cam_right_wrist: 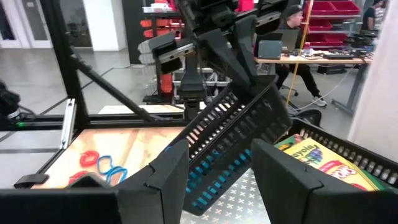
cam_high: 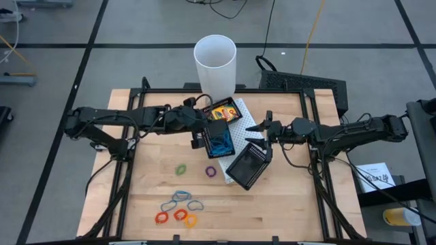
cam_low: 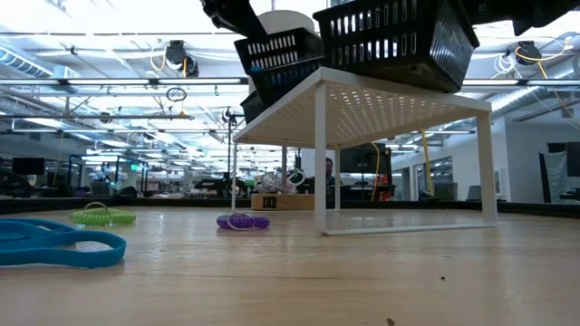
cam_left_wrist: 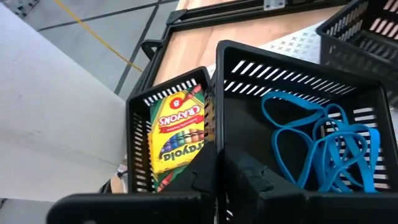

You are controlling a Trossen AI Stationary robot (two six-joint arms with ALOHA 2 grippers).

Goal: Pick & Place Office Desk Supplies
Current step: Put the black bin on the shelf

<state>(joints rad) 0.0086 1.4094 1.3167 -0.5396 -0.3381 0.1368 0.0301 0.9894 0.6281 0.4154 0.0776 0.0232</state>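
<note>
A black mesh basket [cam_high: 218, 138] with blue rubber bands [cam_left_wrist: 323, 149] is tilted over the white perforated shelf [cam_high: 246, 122]. My left gripper [cam_left_wrist: 219, 163] is shut on it. Beside it, a second basket [cam_high: 225, 111] holds a yellow-and-green crayon box [cam_left_wrist: 177, 134]. My right gripper [cam_right_wrist: 221, 171] hovers open at the shelf's right side, fingers pointing level at the tilted basket and holding nothing. Loose bands lie on the table: green [cam_high: 181, 169], purple [cam_high: 210, 171], blue and grey [cam_high: 180, 199], red and orange [cam_high: 174, 216]. My left gripper pinches the band basket's upright wall at its rim [cam_left_wrist: 217, 140], next to the crayon basket, between its two fingers. The fingers slant down from the table's left. The basket is tilted, with the held end raised and its low end [cam_right_wrist: 214, 186] down at the shelf.
A third black basket [cam_high: 248, 165] sits tilted on the shelf's near right part. A tall white cup [cam_high: 215, 62] stands just beyond the crayon basket. A person sits at a desk [cam_right_wrist: 292, 25] in the room behind.
</note>
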